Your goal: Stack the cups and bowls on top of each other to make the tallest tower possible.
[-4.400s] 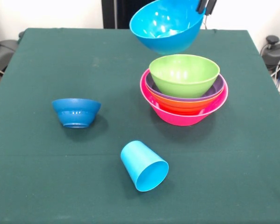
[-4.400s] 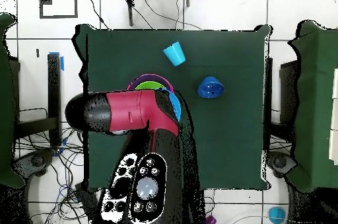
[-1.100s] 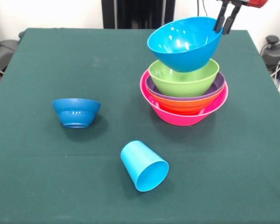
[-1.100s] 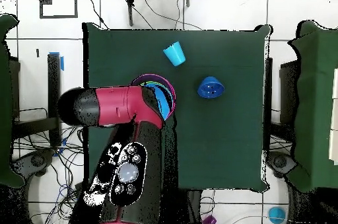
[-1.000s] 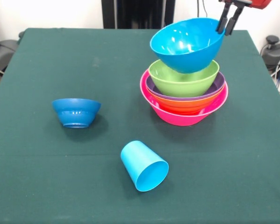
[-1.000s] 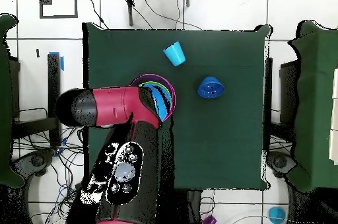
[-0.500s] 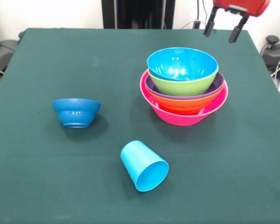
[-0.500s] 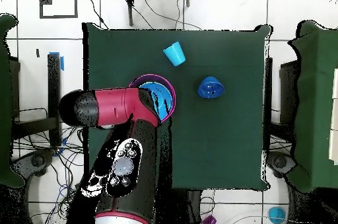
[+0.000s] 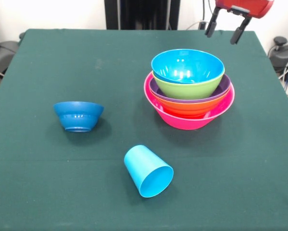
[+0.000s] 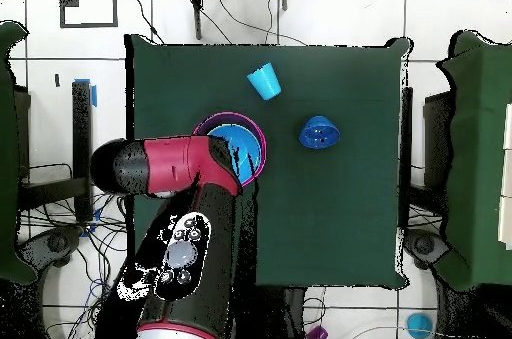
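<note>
Above and behind the tower (image 9: 189, 91) of glossy nested plastic bowls, the gripper (image 9: 225, 28) hangs wide open, empty. I'd grab the overturned small dark-blue bowl (image 9: 78, 115) by its rim next, well left of the tower on the counter (image 9: 62, 57).

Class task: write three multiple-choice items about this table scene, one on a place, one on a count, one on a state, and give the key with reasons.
1. Where is the sky blue bowl?
A. Alone on the cloth
B. On top of the pile of bowls
C. In the gripper

2. How many bowls make up the pile?
A. Three
B. Five
C. Seven

3. How does the sky blue cup lie?
A. On its side
B. Upright
C. Mouth down

Key: 1 B, it sits nested in the lime green bowl, with the open gripper apart above it. 2 B, the pink bowl, orange bowl, purple bowl, lime green and sky blue ones are nested. 3 A, its mouth faces the camera across the green cloth.
</note>
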Controlling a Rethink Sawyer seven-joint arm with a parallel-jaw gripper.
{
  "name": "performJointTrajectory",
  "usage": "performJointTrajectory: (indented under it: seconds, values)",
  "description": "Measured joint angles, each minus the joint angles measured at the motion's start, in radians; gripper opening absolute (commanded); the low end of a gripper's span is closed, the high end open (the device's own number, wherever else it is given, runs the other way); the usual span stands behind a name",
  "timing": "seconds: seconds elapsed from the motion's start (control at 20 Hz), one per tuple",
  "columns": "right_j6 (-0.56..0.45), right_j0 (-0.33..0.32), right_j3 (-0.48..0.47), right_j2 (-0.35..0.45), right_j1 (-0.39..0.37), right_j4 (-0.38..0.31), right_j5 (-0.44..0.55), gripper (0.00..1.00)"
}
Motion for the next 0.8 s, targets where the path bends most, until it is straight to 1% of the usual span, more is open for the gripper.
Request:
performJointTrajectory:
  seconds: [0.35, 0.55, 0.65, 0.8]
  values:
    - [0.000, -0.011, 0.000, 0.000, -0.030, 0.009, 0.001, 1.00]
    - [0.000, -0.066, -0.007, 0.002, -0.078, 0.012, 0.030, 1.00]
    - [0.000, -0.086, -0.015, 0.004, -0.087, 0.012, 0.046, 1.00]
    - [0.000, -0.138, -0.042, 0.012, -0.101, 0.011, 0.083, 1.00]
